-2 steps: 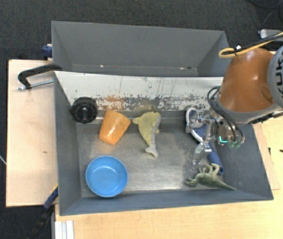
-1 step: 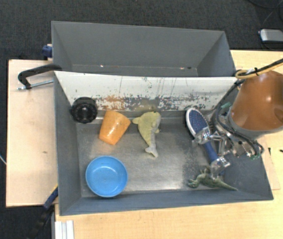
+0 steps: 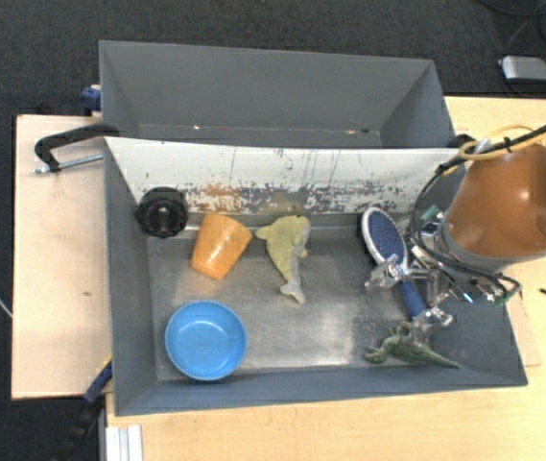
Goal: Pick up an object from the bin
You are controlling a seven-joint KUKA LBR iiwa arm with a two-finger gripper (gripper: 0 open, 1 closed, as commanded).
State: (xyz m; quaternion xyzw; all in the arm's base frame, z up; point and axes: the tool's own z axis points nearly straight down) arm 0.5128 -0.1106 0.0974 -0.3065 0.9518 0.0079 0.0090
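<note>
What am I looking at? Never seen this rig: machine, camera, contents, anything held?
One camera looks down on a grey metal bin from above, slightly to one side. The orange-covered shape at right is a robot arm; the metal part at its end is its pincer, meant to lift one thing out. In the bin: a black round cap back left, an orange cup on its side, a pale toy shark, a blue bowl front left, a blue hairbrush and a green toy dinosaur front right. The pincer is low over the brush's handle; whether it grips it, I cannot tell.
</note>
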